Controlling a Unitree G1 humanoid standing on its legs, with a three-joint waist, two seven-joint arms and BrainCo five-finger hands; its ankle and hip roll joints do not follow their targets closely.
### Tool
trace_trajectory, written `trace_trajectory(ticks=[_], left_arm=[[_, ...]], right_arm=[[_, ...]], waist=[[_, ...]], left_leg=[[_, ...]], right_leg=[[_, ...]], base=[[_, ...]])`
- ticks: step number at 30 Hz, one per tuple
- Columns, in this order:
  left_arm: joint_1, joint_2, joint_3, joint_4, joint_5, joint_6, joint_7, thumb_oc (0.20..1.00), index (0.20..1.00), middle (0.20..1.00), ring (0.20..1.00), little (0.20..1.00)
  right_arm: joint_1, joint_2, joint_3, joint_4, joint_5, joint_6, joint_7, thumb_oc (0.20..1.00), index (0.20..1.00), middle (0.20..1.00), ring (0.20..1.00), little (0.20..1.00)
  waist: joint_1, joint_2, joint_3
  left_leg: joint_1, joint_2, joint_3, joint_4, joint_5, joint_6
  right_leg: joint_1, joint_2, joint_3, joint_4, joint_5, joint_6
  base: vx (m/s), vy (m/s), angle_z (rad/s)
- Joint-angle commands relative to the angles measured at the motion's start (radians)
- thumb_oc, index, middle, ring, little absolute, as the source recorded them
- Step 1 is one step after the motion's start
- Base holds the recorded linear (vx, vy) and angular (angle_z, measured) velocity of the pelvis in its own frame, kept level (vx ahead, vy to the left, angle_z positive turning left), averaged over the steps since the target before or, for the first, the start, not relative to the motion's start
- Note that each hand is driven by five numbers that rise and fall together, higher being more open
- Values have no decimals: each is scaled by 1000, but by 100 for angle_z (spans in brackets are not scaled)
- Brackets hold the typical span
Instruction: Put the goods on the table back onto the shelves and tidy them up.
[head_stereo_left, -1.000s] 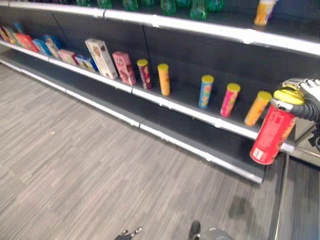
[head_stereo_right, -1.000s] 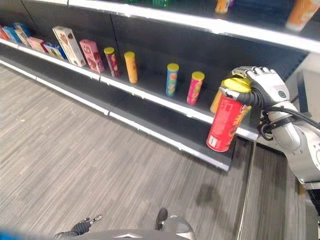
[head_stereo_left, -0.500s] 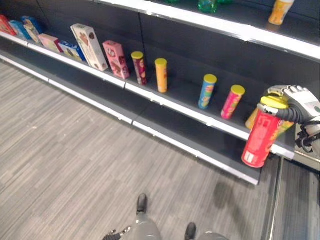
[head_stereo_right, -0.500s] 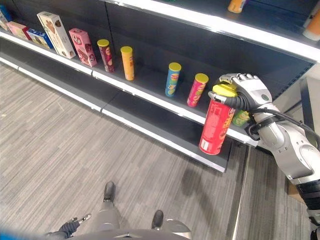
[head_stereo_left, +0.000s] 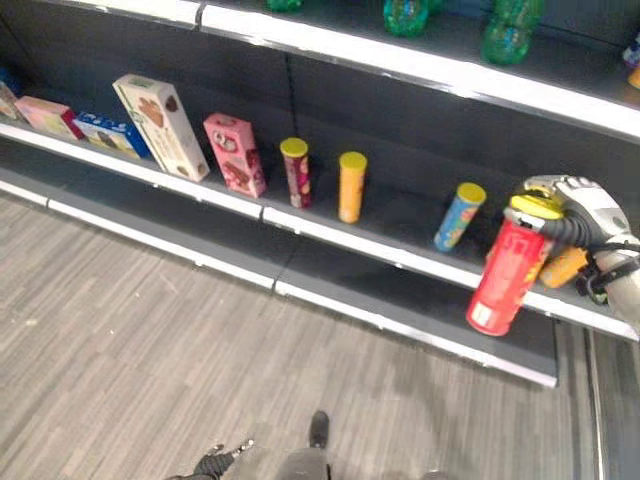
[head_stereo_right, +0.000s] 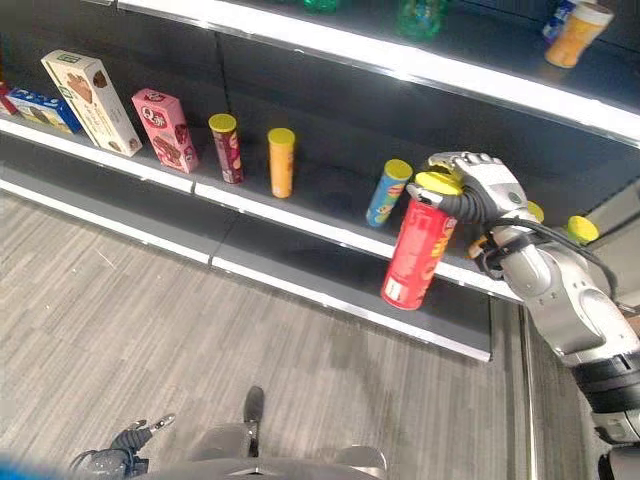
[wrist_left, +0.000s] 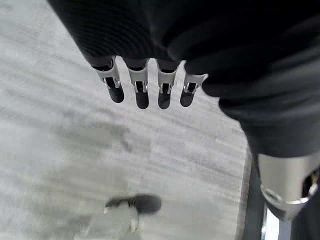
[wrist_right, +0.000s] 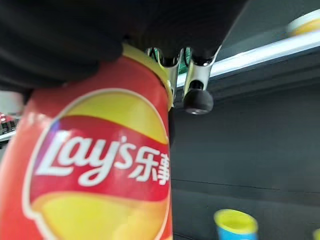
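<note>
Right hand grips red chip can by its yellow-lidded top, long axis tilted, base down-left, before middle shelf; left hand fingers straight

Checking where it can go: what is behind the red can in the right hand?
Behind the red can held by the right hand is the shelf, with an orange can partly covered; the spot directly behind is hidden.
</note>
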Motion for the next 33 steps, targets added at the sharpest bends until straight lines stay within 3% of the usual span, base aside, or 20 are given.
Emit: trace_trajectory(ticks=[1,4,5,6,9,11,12,15,18,21,23,24,25,26,27,28,30,31,33], left_arm=[[65,13,-8,-5,12,2,28,1000,1000,1000,1000,1000],[73,14,8,8,13,7,25,1000,1000,1000,1000,1000],[70,10,10,17,10,6,26,1000,1000,1000,1000,1000],[71,7,8,18,9,6,23,1000,1000,1000,1000,1000],[67,-4,8,16,5,9,12,1000,1000,1000,1000,1000],[66,-13,16,3,1,7,12,1000,1000,1000,1000,1000],[66,-19,14,-10,0,5,10,1000,1000,1000,1000,1000],[67,-29,17,-17,7,4,12,1000,1000,1000,1000,1000],[70,-25,25,35,30,3,7,1000,1000,1000,1000,1000],[60,-17,29,33,40,5,8,1000,1000,1000,1000,1000],[63,-16,30,22,36,4,6,1000,1000,1000,1000,1000],[62,-16,29,21,36,4,6,1000,1000,1000,1000,1000],[63,-16,31,15,33,3,6,1000,1000,1000,1000,1000],[63,-16,30,15,33,3,6,1000,1000,1000,1000,1000],[73,-20,28,0,29,4,7,1000,1000,1000,1000,1000],[79,-20,26,-3,30,4,2,1000,1000,1000,1000,1000],[85,-21,25,-3,35,5,-1,1000,1000,1000,1000,1000],[89,-20,23,1,43,0,0,1000,1000,1000,1000,1000],[95,-20,23,5,38,-9,3,1000,1000,1000,1000,1000]], right_arm=[[-94,-34,2,31,-31,7,-33,200,200,200,200,200],[-83,-39,-5,31,-31,11,-24,200,200,200,200,200],[-95,-43,3,28,-23,9,-22,200,200,200,200,200],[-104,-42,7,24,-19,9,-21,200,200,200,200,200],[-134,-42,29,20,-3,1,-28,200,200,200,200,200],[-138,-40,37,20,-6,-1,-31,200,200,200,200,200],[-128,-45,30,18,-10,0,-33,200,200,200,200,200],[-86,-47,-2,8,-19,2,-31,200,200,200,200,200],[-38,-51,-46,-9,-13,-8,-38,200,200,200,200,200],[5,-54,-83,-51,-7,-23,-38,200,200,200,200,200],[15,-54,-94,-67,-1,-25,-37,200,200,200,200,200],[17,-54,-96,-69,-1,-25,-36,200,200,200,200,200],[18,-57,-99,-72,0,-25,-36,200,200,200,200,200],[19,-57,-100,-73,0,-25,-36,200,200,200,200,200],[36,-70,-115,-73,-4,-24,-39,200,200,200,200,200],[36,-75,-116,-76,-5,-23,-38,200,200,200,200,200],[37,-77,-117,-81,-5,-24,-35,200,200,200,200,200],[36,-76,-114,-90,-3,-32,-36,200,200,200,200,200],[25,-78,-105,-95,4,-43,-43,200,200,200,200,200]], waist=[[24,9,-50],[15,12,-44],[11,23,-31],[9,24,-25],[-5,23,-6],[-2,17,2],[-4,7,-5],[-6,-4,-30],[-12,4,-40],[-22,3,-40],[-14,2,-21],[-15,4,-22],[-8,4,-9],[-9,6,-8],[-10,12,8],[-7,13,13],[2,5,18],[4,4,13],[14,15,10]], left_leg=[[23,111,44,-6,-80,-110],[63,100,41,-19,-109,-97],[83,93,39,-19,-125,-94],[92,87,37,-19,-131,-93],[148,64,50,-19,-170,-94],[174,60,72,-13,-184,-96],[173,52,77,-7,-190,-96],[188,50,85,-6,-219,-102],[192,81,91,33,-256,-123],[144,124,125,224,-327,-169],[71,147,127,411,-304,-204],[62,151,124,424,-310,-205],[34,162,118,507,-269,-223],[30,165,116,514,-272,-224],[-23,239,123,592,-188,-240],[-34,270,131,562,-186,-235],[-22,275,150,489,-181,-217],[-12,286,123,355,-184,-212],[-10,297,57,204,-122,-223]], right_leg=[[-25,75,-50,-13,-100,-1],[-85,115,-44,12,-130,-29],[-134,163,-63,-53,-177,-45],[-158,178,-77,-92,-181,-48],[-201,216,-196,-289,-128,-34],[-194,214,-299,-346,-101,-25],[-176,214,-318,-377,-99,-33],[-142,229,-302,-423,-86,-44],[-119,241,-320,-428,-96,-54],[-77,255,-331,-431,-139,-77],[-40,265,-325,-440,-163,-101],[-41,268,-327,-440,-163,-102],[-17,277,-326,-451,-175,-116],[-17,279,-327,-452,-174,-117],[32,306,-326,-470,-215,-132],[41,308,-323,-470,-220,-129],[41,296,-319,-470,-211,-128],[37,290,-298,-470,-213,-115],[33,292,-269,-470,-221,-105]], base=[[170,342,8],[177,226,-13],[136,82,-3],[211,105,-9],[199,43,-32],[170,-1,-23],[191,-71,-11],[191,-76,8],[192,-125,22],[157,-159,18],[50,-115,-2],[15,-85,-11],[10,-44,-16],[125,-98,-15],[141,-48,-18],[131,-19,-6],[37,68,-12],[90,122,-38],[96,173,-43]])
